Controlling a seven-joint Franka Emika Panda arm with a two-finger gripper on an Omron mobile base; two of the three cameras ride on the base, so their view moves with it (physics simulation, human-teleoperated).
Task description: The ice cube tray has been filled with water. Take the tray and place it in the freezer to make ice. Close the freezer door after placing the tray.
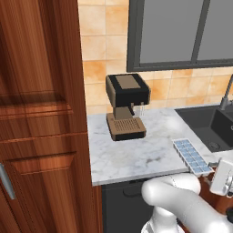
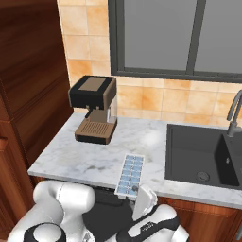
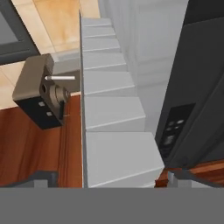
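Claw [image 2: 143, 202] hangs just off the front edge of the worktop [image 2: 90, 163], at the near short end of the ice cube tray [image 2: 130, 176]. Its two tips stand wide apart at either side of the hand view, with pale stepped blocks between them.

From the claw the tray lies straight ahead and slightly up, resting flat on the marble. Its near end is at the worktop's lip and its long axis runs away from the robot toward the tiled wall, roughly in line with the hand. Any reach will therefore meet a short end first. To my eye the coming grasp turns on getting the tips to either side of the tray's narrow width, since the long way looks too broad for them. The pale stepped blocks running up the hand view are probably the tray's cells seen from the side, though I can't be sure.

Water [image 2: 132, 171] shows pale blue across the cells, so the tray will have to stay level once lifted.

Further out, the count:
- One tray, its cells in two files along the length.
- One coffee machine [image 2: 94, 108], well apart from the tray toward the back left.
- One dark sink [image 2: 189, 151] to the tray's right.
- One tap [image 2: 234, 113] at the sink.
- One window [image 2: 175, 38] above.

Tray untouched; the whole task lies ahead.
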